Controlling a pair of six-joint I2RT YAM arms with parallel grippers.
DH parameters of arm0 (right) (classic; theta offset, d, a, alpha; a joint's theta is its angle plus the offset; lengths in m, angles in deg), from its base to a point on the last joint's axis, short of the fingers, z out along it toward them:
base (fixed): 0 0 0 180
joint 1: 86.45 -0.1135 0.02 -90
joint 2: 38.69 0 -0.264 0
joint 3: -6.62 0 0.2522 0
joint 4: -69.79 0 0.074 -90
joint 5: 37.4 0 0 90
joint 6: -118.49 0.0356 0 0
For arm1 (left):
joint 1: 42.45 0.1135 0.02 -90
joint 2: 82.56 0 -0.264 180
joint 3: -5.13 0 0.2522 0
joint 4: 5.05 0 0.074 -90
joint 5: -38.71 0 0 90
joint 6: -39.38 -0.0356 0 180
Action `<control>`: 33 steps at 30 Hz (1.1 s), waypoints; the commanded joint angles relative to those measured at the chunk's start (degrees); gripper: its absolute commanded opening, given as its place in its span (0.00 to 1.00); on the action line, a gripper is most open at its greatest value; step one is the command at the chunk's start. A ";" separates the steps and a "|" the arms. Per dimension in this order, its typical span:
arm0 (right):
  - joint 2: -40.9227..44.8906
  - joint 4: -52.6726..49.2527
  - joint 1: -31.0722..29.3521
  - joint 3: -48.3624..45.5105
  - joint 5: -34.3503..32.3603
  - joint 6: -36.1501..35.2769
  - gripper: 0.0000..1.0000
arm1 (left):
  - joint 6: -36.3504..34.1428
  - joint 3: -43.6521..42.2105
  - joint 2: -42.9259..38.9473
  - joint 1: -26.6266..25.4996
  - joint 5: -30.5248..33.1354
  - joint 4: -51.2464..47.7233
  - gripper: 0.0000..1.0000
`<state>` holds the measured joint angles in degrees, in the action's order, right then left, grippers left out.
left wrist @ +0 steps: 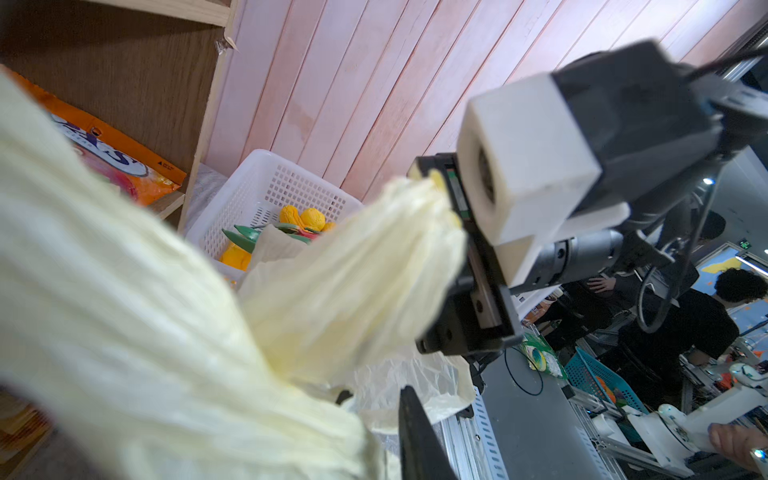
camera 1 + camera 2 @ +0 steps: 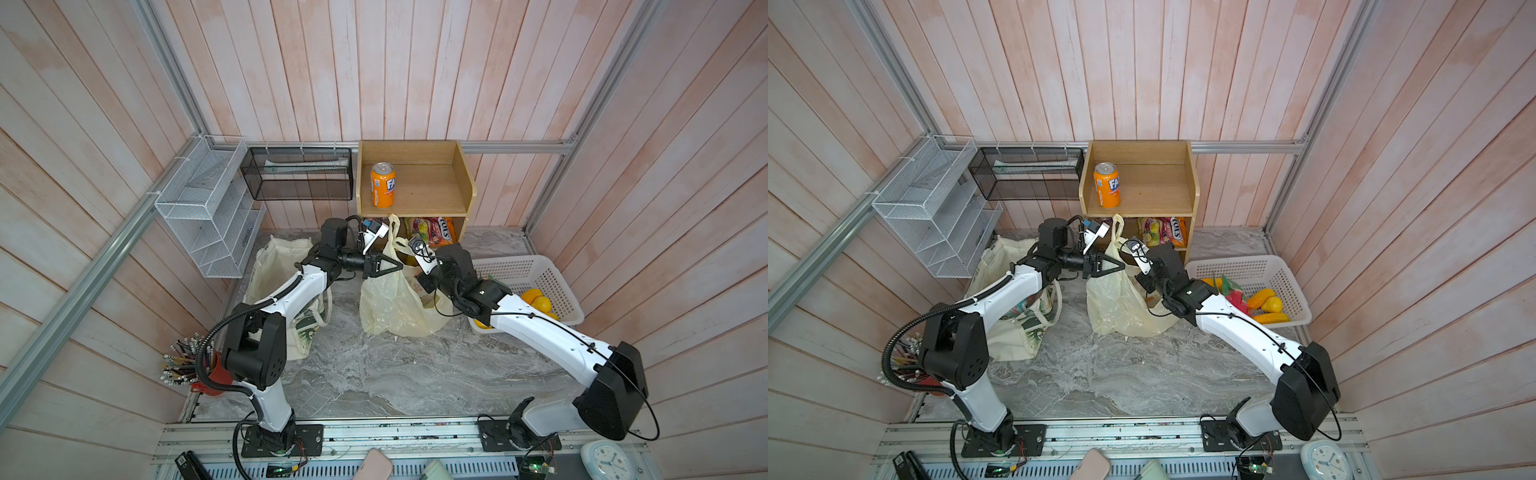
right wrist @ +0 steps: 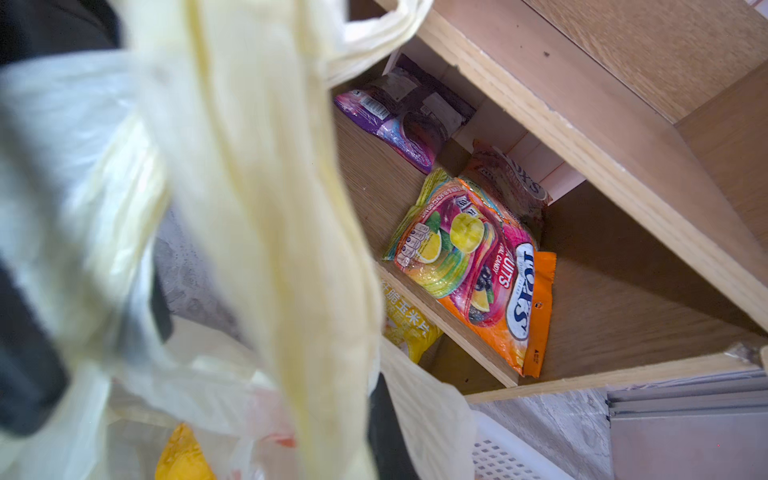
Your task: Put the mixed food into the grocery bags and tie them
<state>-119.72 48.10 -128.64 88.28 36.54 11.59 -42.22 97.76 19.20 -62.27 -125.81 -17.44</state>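
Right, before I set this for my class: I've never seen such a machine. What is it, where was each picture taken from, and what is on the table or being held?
It is two white-and-black robot arms, each ending in a two-fingered gripper. Two pictures come from a paired camera overhead; the other two come from a camera on each wrist. On the marble table stand a pale-yellow plastic bag, a canvas tote and a white basket holding yellow fruit. Behind them is a wooden shelf with an orange soda can on top and a candy packet below. The right gripper is shut on the plastic bag's bunched handle. The left gripper sits at the bag's top; whether it grips is unclear.
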 commanded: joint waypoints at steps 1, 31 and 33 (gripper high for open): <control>1.91 -1.61 -1.80 -1.42 0.95 1.74 0.00 | 0.01 -1.12 -1.89 0.33 0.78 1.76 0.24; 1.45 -3.21 -2.45 -4.04 4.29 0.72 0.00 | 10.06 -12.48 -9.82 4.65 4.18 13.05 0.33; 1.41 -3.16 -2.50 -4.17 4.13 0.60 0.00 | 13.54 -14.93 -10.88 5.43 3.71 18.07 0.34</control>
<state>-118.04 45.63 -130.83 84.87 40.30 12.40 -33.98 85.02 10.61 -58.07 -121.40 -7.10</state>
